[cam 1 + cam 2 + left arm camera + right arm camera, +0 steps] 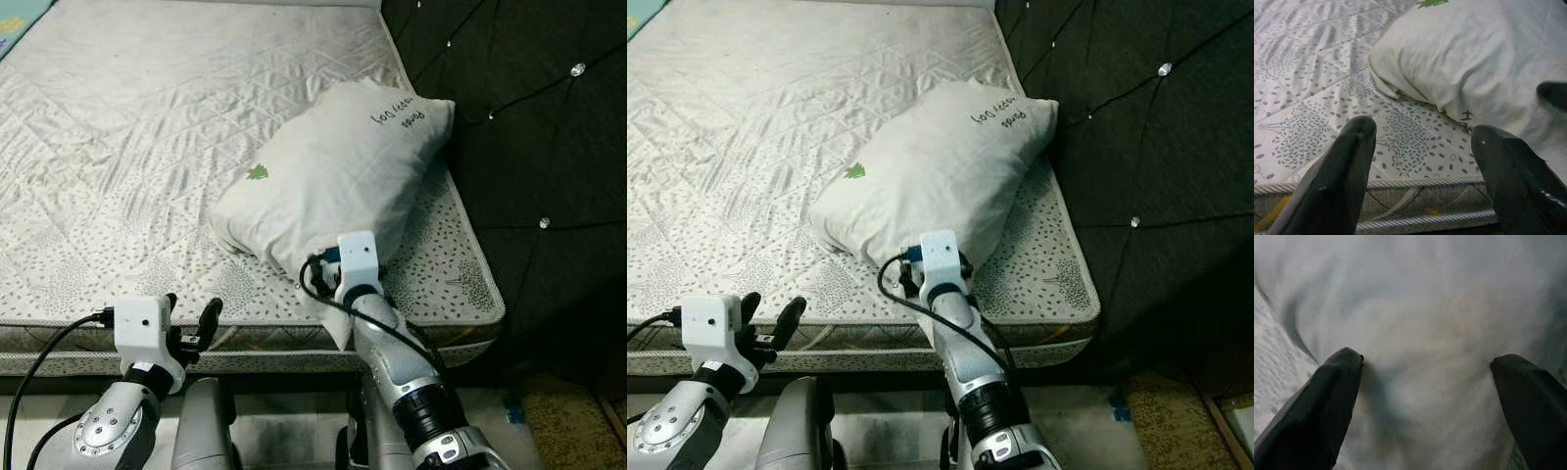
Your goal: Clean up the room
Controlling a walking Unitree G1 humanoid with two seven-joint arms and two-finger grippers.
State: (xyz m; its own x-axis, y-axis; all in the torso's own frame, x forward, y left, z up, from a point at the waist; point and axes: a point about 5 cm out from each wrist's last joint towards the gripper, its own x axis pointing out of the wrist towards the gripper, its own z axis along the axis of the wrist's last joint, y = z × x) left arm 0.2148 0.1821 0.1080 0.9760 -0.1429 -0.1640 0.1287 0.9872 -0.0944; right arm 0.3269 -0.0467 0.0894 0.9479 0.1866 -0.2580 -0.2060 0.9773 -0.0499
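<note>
Nearest to me, left gripper [193, 320]: hovers at the mattress's front edge, fingers spread, nothing between them. I judge it is parked there as a spare hand while the other arm works.

Left wrist view: both black fingers [1337, 181] stand wide apart over the piped seam, looking across the dotted ticking toward the pillow's near corner.

Right gripper [1425, 377]: pushed up against the pillow's near end. In its wrist view the two fingers are splayed with white fabric bulging between them, not pinched. I read this as released, lined up for a grab.

Right arm: reaches forward from the robot's right, wrist block resting at the pillow's lower edge.

Pillow [333, 171]: white case, small green tree print and dark handwriting near the far corner. Lies diagonally on the mattress's right side, far corner touching the headboard.

Mattress [147, 127]: bare, quilted, grey-patterned, no sheet on it.

Headboard [529, 147]: dark tufted panel with shiny studs, along the right.

Step in hand (judgement): seize the pillow to straighten it as part of tidying.

Risk: loose fabric may slip from a shallow pinch.
</note>
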